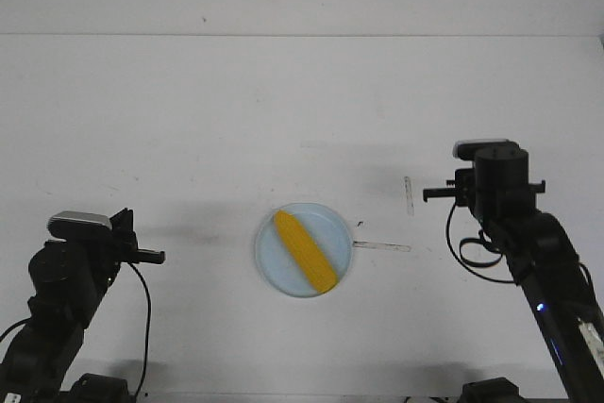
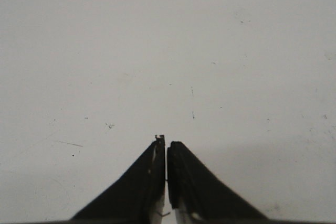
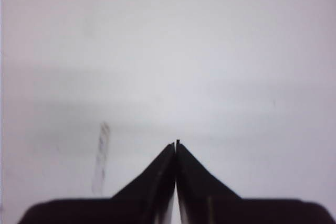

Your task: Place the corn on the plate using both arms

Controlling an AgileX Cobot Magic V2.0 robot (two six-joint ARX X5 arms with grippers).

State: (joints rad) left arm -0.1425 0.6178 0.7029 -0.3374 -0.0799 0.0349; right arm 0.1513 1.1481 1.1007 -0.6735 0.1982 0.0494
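Here the corn (image 1: 305, 251) is being shown lying diagonally across the plate (image 1: 272, 260), its whole length resting inside the rim, with the plate sitting on the white table (image 1: 302, 101). The left gripper (image 1: 151, 256) is being held well to the left of the plate, and the right gripper (image 1: 436, 193) well to the right of the plate and a little beyond it; neither is touching the corn or the plate. In the left wrist view the left gripper (image 2: 166, 148) is seen with its jaws drawn together, only a hairline slit showing between them and nothing gripped. In the right wrist view the right gripper (image 3: 176, 144) is likewise clenched on nothing, above bare table. A thin pale streak (image 1: 381, 246) is lying on the table just right of the plate, and a second short streak (image 1: 409, 195) is lying farther right of the plate.

The placing step is being judged as finished, since the corn is resting on the plate and both arms are standing clear of it. Little further is being called for: at most, the arms are to be kept clear of the plate so that the corn is left undisturbed.
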